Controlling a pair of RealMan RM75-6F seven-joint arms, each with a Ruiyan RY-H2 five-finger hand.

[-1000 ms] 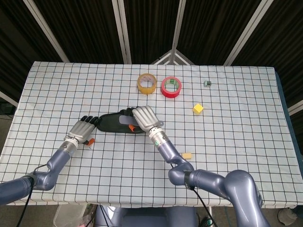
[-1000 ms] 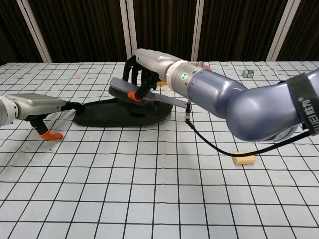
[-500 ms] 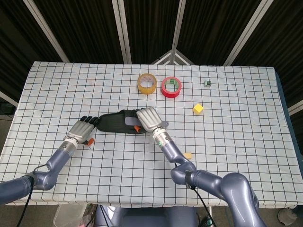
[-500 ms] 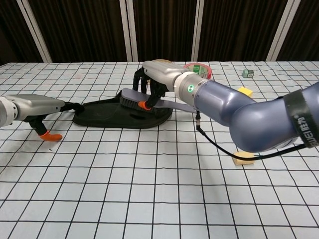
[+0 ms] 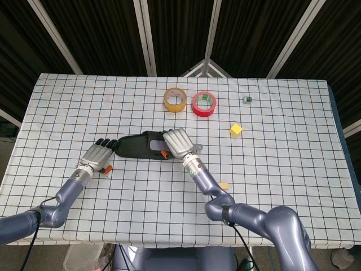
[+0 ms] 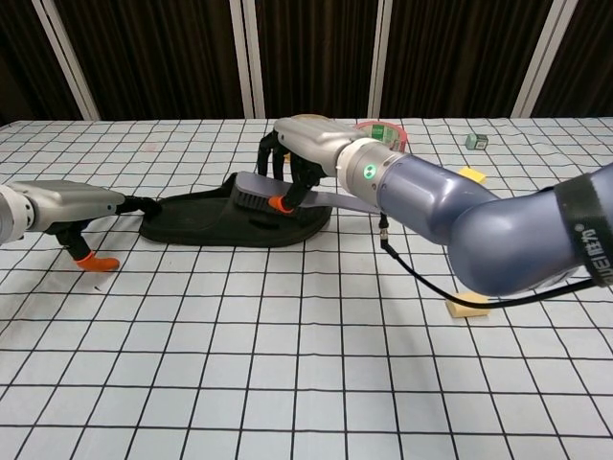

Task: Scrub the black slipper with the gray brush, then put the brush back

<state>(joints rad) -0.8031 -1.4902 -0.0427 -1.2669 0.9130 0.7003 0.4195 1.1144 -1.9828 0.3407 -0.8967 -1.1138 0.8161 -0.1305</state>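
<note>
Bristly gray brush [image 6: 257,195] on flat black slipper [image 6: 206,221]

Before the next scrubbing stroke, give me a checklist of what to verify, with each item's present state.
1. Right hand grips the gray brush: ok, fingers are wrapped round its handle.
2. Bristles meet the black slipper: ok, the brush head sits on the slipper's upper in the chest view.
3. Left hand steadies the slipper: ok, its fingertips rest on the slipper's end.
4. Slipper lies flat on the table: ok.
5. Stroke path free: ok, the yellow tape roll and red tape roll stand well beyond the slipper.
6. Place to put the brush back: cannot tell, no holder is marked.
</note>
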